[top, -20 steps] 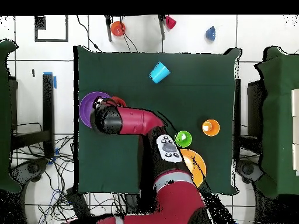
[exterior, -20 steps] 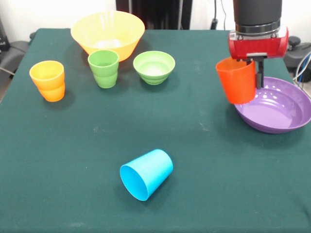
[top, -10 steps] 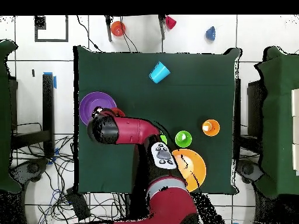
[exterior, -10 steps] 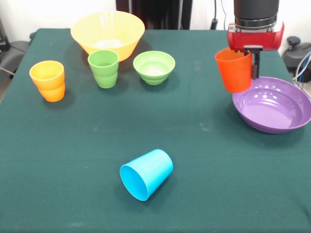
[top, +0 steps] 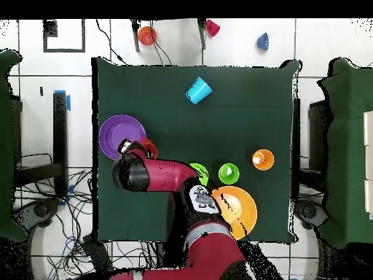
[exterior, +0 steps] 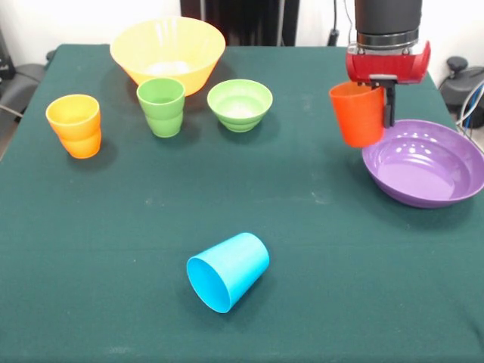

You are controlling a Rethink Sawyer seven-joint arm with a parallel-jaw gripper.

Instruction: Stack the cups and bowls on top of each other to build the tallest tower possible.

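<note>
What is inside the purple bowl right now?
Nothing: the purple bowl shows a bare interior. The orange cup, held by the gripper, hangs beside its rim, not in it.

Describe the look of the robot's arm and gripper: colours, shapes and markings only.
The arm is a thick rounded tube, glossy red with a black cylindrical section at the wrist; overhead, a light grey panel with dark buttons sits on it near the base. In the front view, the gripper has a red block-shaped housing with slim black jaws hanging beneath.
</note>
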